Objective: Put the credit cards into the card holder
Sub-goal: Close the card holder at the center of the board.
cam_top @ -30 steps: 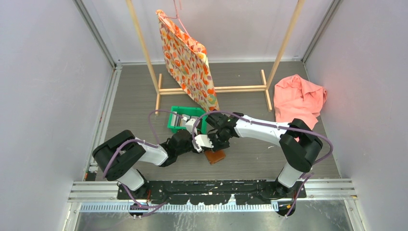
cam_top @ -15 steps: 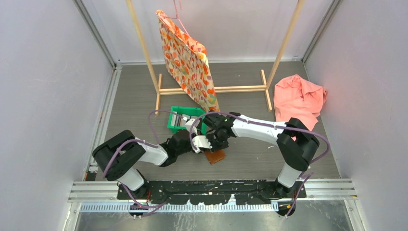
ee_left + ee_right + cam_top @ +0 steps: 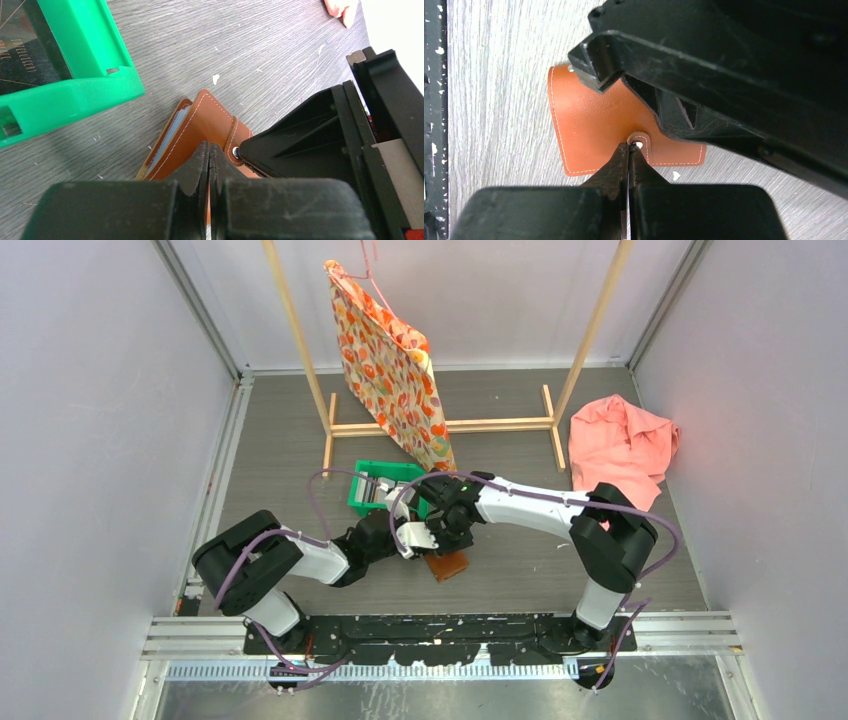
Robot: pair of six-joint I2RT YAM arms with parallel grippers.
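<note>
The card holder [image 3: 447, 566] is a brown leather wallet lying folded on the grey table in front of both arms. In the left wrist view the card holder [image 3: 200, 122] gapes a little at its left edge, where a light blue credit card [image 3: 171, 131] shows inside. My left gripper [image 3: 209, 150] is shut, with its tips resting on the holder's outer flap. My right gripper [image 3: 629, 148] is also shut, its tips against the snap button [image 3: 639, 144] on the strap. Nothing shows between either pair of fingers. A black credit card [image 3: 25, 50] lies in the green bin [image 3: 90, 75].
The green bin [image 3: 385, 487] stands just behind the grippers. Behind it is a wooden rack [image 3: 445, 425] with a flowered cloth [image 3: 392, 370] hanging from it. A pink cloth [image 3: 618, 445] lies at the back right. Walls close in the left and right sides.
The right arm's elbow and forearm have shifted slightly to the left. Both grippers stay shut over the card holder, which has not moved.
</note>
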